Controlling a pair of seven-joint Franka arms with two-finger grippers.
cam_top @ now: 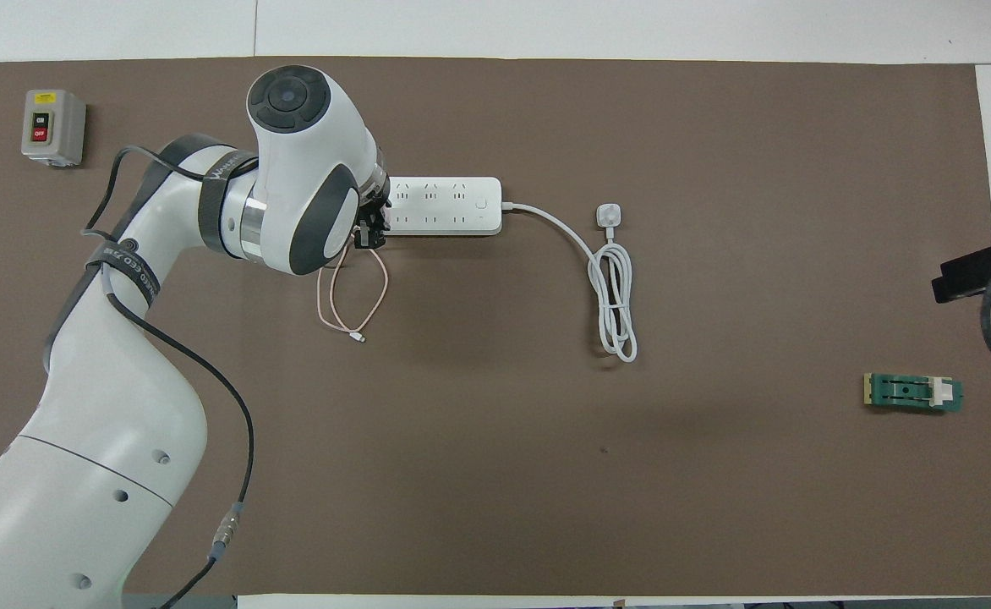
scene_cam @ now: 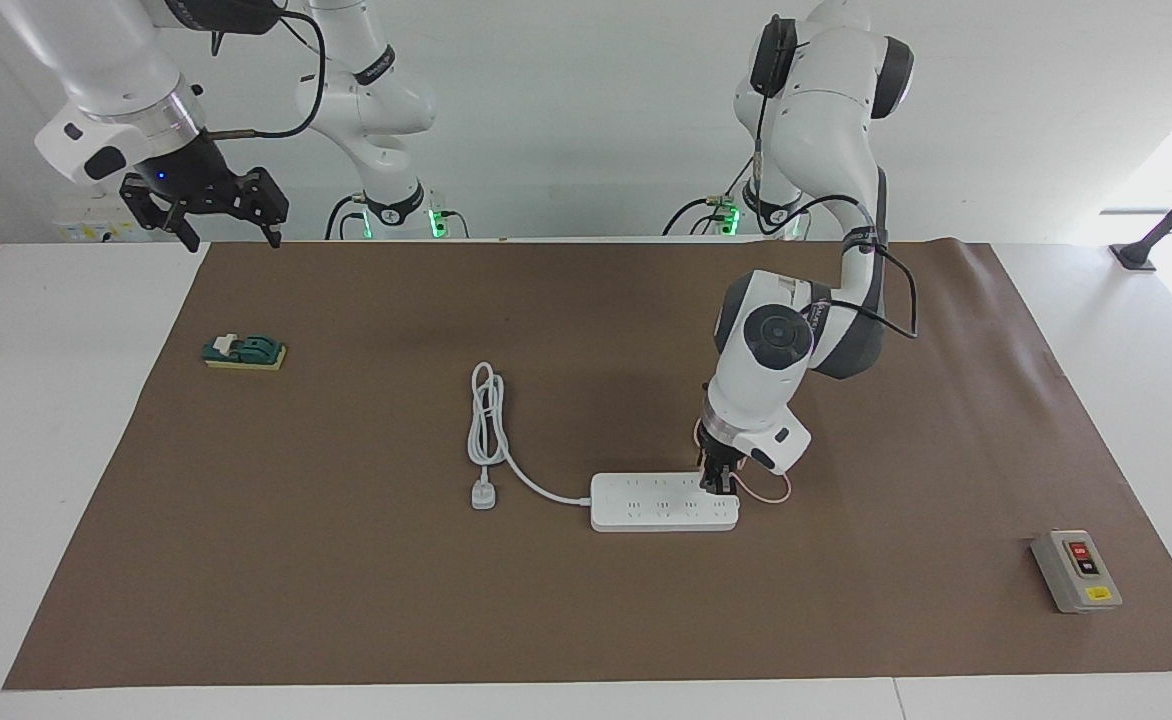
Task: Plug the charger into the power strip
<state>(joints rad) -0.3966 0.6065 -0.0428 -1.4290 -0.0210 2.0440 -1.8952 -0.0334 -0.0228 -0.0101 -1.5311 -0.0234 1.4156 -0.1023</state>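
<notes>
The white power strip (scene_cam: 646,505) (cam_top: 445,207) lies flat in the middle of the brown mat. My left gripper (scene_cam: 718,482) (cam_top: 370,233) points down at the strip's end toward the left arm's end of the table, touching its top. It is shut on the charger, whose pink cube is mostly hidden between the fingers. The charger's thin pink cable (scene_cam: 774,492) (cam_top: 352,296) loops out from under the gripper onto the mat beside the strip. My right gripper (scene_cam: 231,235) waits open and empty, raised over the mat's edge at the right arm's end.
The strip's thick white cord (scene_cam: 486,420) (cam_top: 618,313) is coiled toward the right arm's end, its white plug (scene_cam: 483,495) (cam_top: 608,215) beside it. A grey button box (scene_cam: 1076,570) (cam_top: 53,127) sits farther from the robots. A green block (scene_cam: 244,352) (cam_top: 912,393) lies under the right arm.
</notes>
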